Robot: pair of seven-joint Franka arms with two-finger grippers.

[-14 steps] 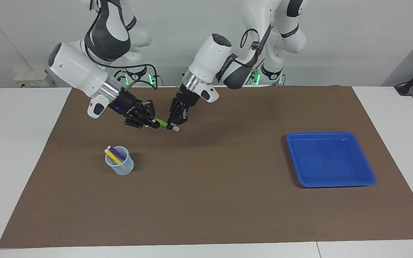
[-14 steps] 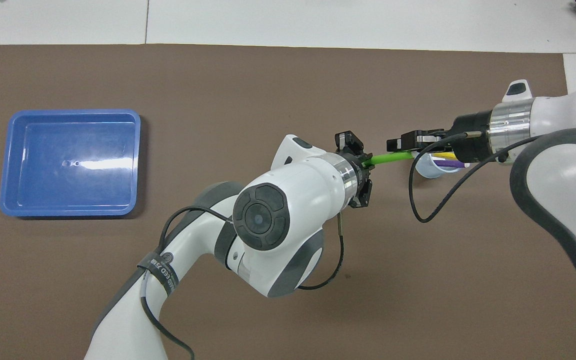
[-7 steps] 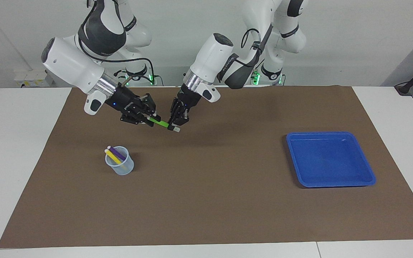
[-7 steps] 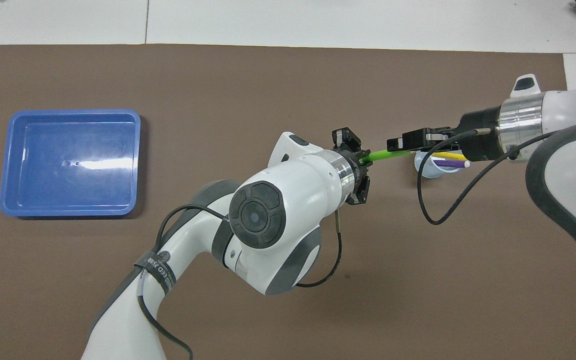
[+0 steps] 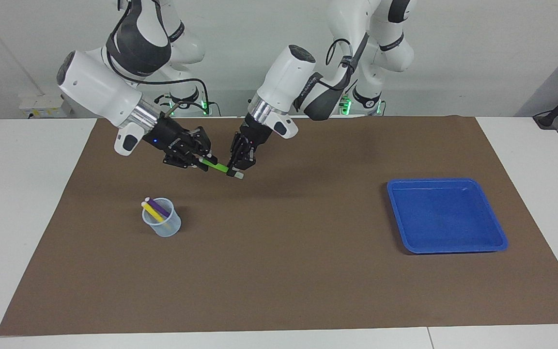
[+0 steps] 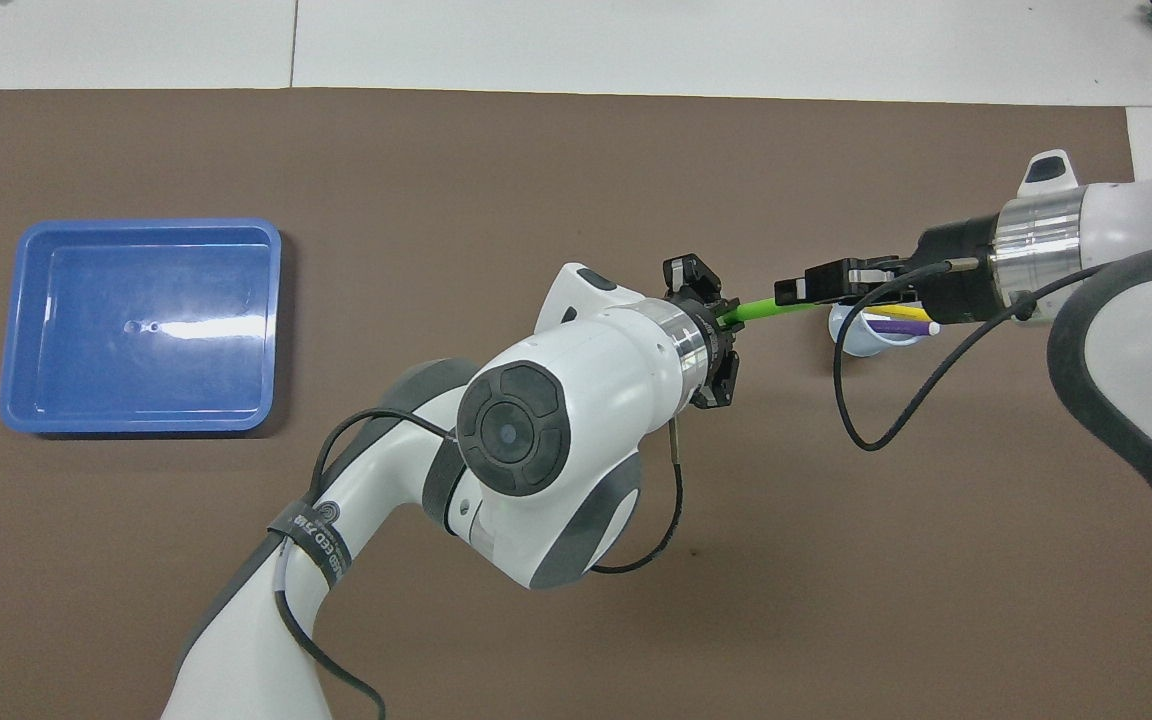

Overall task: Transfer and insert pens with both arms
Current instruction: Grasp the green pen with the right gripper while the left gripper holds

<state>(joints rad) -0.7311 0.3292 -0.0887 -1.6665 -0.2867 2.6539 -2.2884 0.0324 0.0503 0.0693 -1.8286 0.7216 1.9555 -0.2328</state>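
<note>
A green pen (image 5: pixel 220 167) (image 6: pixel 771 311) hangs level in the air over the brown mat, between my two grippers. My left gripper (image 5: pixel 237 169) (image 6: pixel 726 320) is shut on the end with the pale cap. My right gripper (image 5: pixel 206 162) (image 6: pixel 796 292) is at the pen's other end, and I cannot see whether it grips. A clear cup (image 5: pixel 162 225) (image 6: pixel 861 340) stands on the mat toward the right arm's end. A yellow pen (image 5: pixel 152 211) (image 6: pixel 896 312) and a purple pen (image 5: pixel 159 208) (image 6: pixel 901 327) lean inside it.
A blue tray (image 5: pixel 446 215) (image 6: pixel 141 325) lies on the mat toward the left arm's end with nothing in it. A brown mat (image 5: pixel 279 271) covers most of the white table.
My right gripper has opened wider and risen slightly. The left gripper and the pen have barely moved.
</note>
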